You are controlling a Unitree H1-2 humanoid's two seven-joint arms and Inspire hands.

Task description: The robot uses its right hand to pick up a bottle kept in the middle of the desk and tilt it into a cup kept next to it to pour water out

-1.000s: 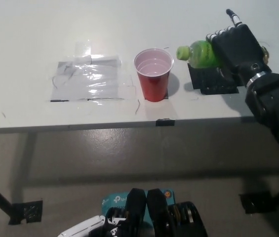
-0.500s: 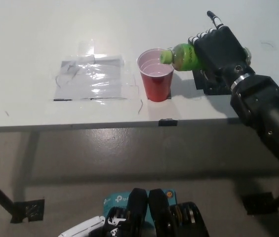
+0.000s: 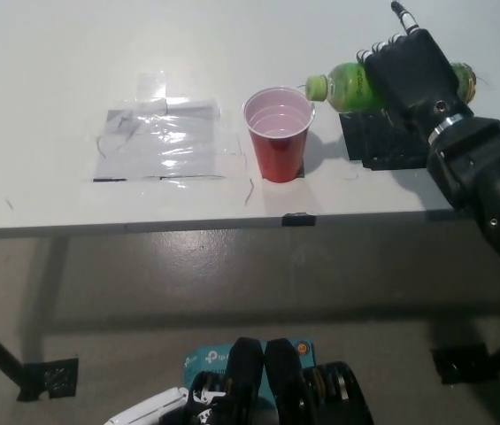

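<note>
Bottle [image 3: 347,86] backed off the cup [image 3: 277,133], right robot hand [image 3: 413,75] grasping it over the white desk [image 3: 55,71].

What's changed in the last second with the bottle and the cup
The right hand, shut on the green bottle, swung its capped mouth over the red cup's rim half a second ago, then drew it back right; the mouth now sits just beside the rim. The bottle stays tipped sideways in the same grip. Cup, taped sheet and black pad have not moved.
</note>
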